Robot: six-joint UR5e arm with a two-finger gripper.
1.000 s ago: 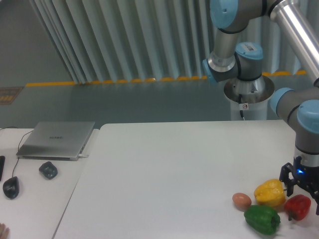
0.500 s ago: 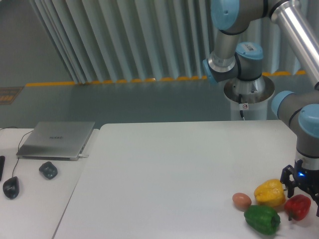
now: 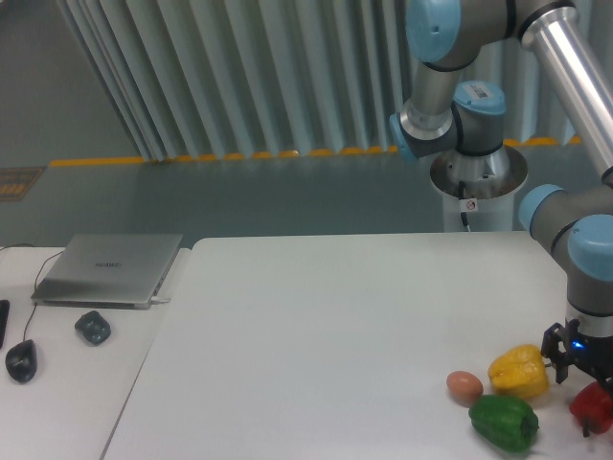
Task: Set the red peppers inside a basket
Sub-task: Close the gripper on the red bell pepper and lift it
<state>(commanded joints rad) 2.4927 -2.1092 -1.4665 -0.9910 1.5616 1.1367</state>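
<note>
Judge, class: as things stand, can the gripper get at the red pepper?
Probably yes. The gripper hangs directly over the red pepper at the table's right edge, with nothing between them. The yellow pepper sits close on one side, but apart. Whether the fingers already grip it cannot be told.

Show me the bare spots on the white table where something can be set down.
The white table is bare across its middle and left, from the back edge to the front. The front right corner is crowded: egg, yellow pepper, green pepper, red pepper and the gripper over it.
</note>
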